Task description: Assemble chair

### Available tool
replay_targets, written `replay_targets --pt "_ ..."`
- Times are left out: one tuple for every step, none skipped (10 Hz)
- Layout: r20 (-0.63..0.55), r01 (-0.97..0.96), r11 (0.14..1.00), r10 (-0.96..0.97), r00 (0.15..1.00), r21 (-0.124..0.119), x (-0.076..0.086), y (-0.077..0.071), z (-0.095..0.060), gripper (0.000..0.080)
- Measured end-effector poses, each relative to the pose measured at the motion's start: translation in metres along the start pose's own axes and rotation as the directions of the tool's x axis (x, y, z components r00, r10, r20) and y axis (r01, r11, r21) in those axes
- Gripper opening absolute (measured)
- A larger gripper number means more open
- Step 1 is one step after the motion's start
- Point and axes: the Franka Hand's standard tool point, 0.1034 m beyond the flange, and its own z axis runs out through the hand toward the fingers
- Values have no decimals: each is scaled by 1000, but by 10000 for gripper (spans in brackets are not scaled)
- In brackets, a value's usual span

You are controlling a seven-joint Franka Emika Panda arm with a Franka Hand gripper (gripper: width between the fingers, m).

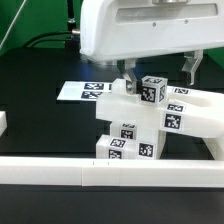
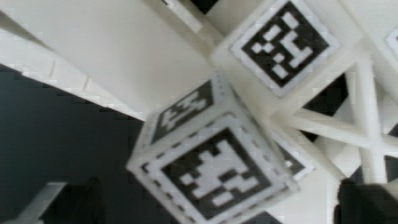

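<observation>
The chair's white tagged pieces stand stacked in one cluster point(image 1: 140, 128) at the middle of the black table. A small tagged cube point(image 1: 151, 88) sits on top of the cluster. My gripper point(image 1: 160, 78) hangs just above the cluster, open, with one finger point(image 1: 128, 76) beside the cube on the exterior view's left and the other finger point(image 1: 192, 68) well off to its right. In the wrist view the cube point(image 2: 222, 165) fills the middle, between the dark fingertips at the picture's edge. An X-braced frame point(image 2: 338, 130) shows behind it. No finger touches the cube.
The marker board point(image 1: 85, 90) lies flat behind the cluster on the exterior view's left. A long plain white rail point(image 1: 100, 170) runs across the front of the table. A small white block point(image 1: 3, 122) sits at the left edge. Black cables lie at the back.
</observation>
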Motion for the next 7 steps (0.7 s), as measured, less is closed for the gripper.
replay_targets --pt "1 21 1000 -21 1000 0 0 0 1 648" --pt "6 123 992 -123 992 -5 -2 1 1 648" --pt "16 211 977 -211 977 -7 -5 1 4 648" --pt "24 236 972 -236 971 -2 -10 1 7 648" --pt "32 317 948 -317 948 -1 -13 2 9 648" --pt "35 350 937 -350 936 2 -14 2 10 648" --pt "36 333 943 -333 942 2 -15 2 11 648"
